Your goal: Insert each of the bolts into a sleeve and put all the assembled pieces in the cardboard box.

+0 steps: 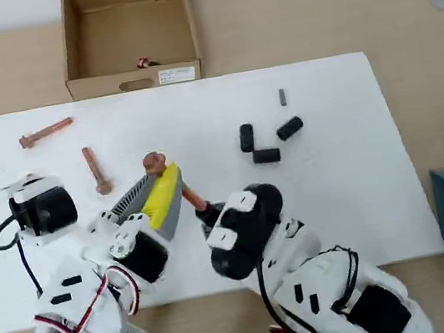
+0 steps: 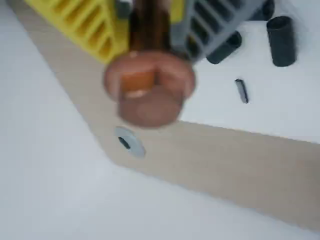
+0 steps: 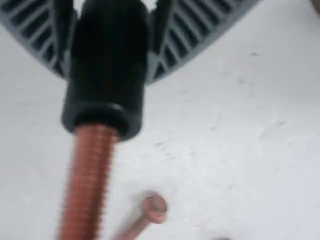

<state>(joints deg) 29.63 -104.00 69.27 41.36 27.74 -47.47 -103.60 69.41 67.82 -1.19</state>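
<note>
The bolt (image 1: 190,195) is pinched near its head by the left claw (image 1: 161,174), which is closed on it. Its threaded end sits partly inside the sleeve (image 1: 209,213), which the right claw (image 1: 213,216) clamps. The step in hand looks like mating this pair. Bare thread shows between the claws, so the next move likely calls for pushing bolt and sleeve together along one line, then carrying the piece away. Just beyond the left claw lie loose bolts (image 1: 96,170) (image 1: 46,132); beyond the right claw, spare sleeves (image 1: 246,137) (image 1: 267,156) (image 1: 290,129). Well past both, the box (image 1: 134,80) holds one copper-coloured piece (image 1: 145,63).
</note>
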